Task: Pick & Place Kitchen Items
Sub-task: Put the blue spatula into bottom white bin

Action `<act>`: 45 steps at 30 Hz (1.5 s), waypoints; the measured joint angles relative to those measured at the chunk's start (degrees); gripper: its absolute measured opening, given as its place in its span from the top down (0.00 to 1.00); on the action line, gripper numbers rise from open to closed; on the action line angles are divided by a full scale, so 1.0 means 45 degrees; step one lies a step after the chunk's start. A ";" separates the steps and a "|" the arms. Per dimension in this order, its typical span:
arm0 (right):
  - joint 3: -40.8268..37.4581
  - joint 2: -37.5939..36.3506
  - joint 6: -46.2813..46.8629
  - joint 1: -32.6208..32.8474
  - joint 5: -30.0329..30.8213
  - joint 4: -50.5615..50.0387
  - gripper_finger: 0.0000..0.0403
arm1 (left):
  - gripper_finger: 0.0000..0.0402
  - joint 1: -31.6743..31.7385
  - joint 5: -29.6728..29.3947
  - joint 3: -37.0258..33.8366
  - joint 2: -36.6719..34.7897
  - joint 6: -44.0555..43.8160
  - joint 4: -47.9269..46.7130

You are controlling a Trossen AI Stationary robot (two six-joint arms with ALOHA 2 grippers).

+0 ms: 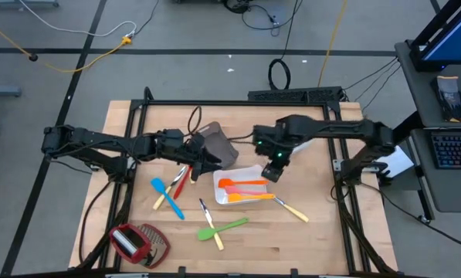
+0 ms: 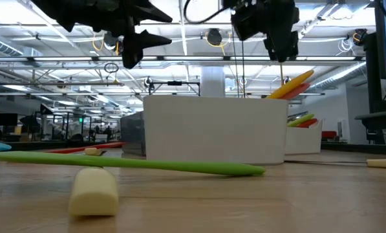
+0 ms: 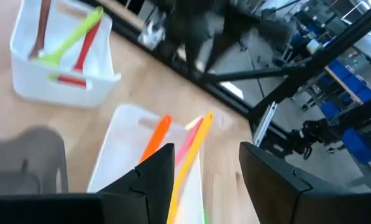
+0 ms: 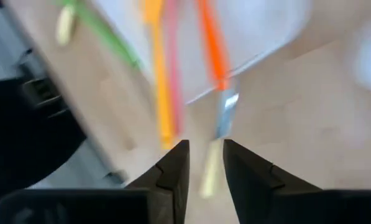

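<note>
A white tray [image 1: 222,179] at the table's middle holds orange [image 1: 245,183], pink and yellow [image 3: 191,152] utensils. Loose on the table lie a blue spatula [image 1: 167,197], red utensils [image 1: 181,181], a green spoon [image 1: 228,226] and three pale-handled knives [image 1: 290,208] [image 1: 208,218]. My left gripper [image 3: 207,165] hovers open and empty over the table left of the tray, beside a grey-brown tray [image 1: 218,145]. Above the tray's far right corner my right gripper [image 4: 204,152] points steeply down; its fingers stand a narrow gap apart with nothing between them.
A second white tray [image 3: 61,62] with green, red and brown utensils stands beyond the first. A red-and-silver thing [image 1: 137,243] lies at the near left corner. A black frame [image 1: 238,103] borders the table.
</note>
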 joint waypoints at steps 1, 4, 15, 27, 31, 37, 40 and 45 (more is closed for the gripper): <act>-0.0002 -0.0263 -0.0098 0.0000 0.0689 0.0054 0.79 | 0.54 -0.0055 0.0036 0.0000 0.0000 -0.0146 -0.0209; -0.0001 -0.1041 -0.0383 0.0000 0.2572 0.0436 0.82 | 0.54 -0.0195 0.0526 0.0000 0.0000 -0.0299 -0.0944; -0.0005 -0.3143 -0.1246 0.0003 0.5675 0.2052 0.99 | 0.54 -0.1061 0.0096 0.0000 0.0000 -0.2575 -0.5032; -0.0005 -0.3712 -0.2118 0.0000 0.6089 0.2738 0.94 | 0.54 -0.1431 -0.0738 -0.0001 0.0000 -0.8225 -1.0697; -0.0005 -0.3699 -0.2293 0.0000 0.6084 0.2946 0.95 | 0.54 -0.1606 -0.0222 -0.0002 0.0000 -1.0411 -1.1647; -0.0005 -0.3699 -0.2553 0.0000 0.6083 0.3278 0.95 | 0.54 -0.2269 0.0197 -0.0005 0.0000 -1.3328 -1.2636; -0.0005 -0.3699 -0.2600 0.0000 0.6079 0.3279 0.95 | 0.54 -0.2724 0.0194 -0.0003 0.0000 -1.4617 -1.2699; -0.0005 -0.3699 -0.3572 0.0000 0.6188 0.3274 0.96 | 0.54 -0.3644 0.0183 -0.0005 0.0000 -1.6463 -1.2694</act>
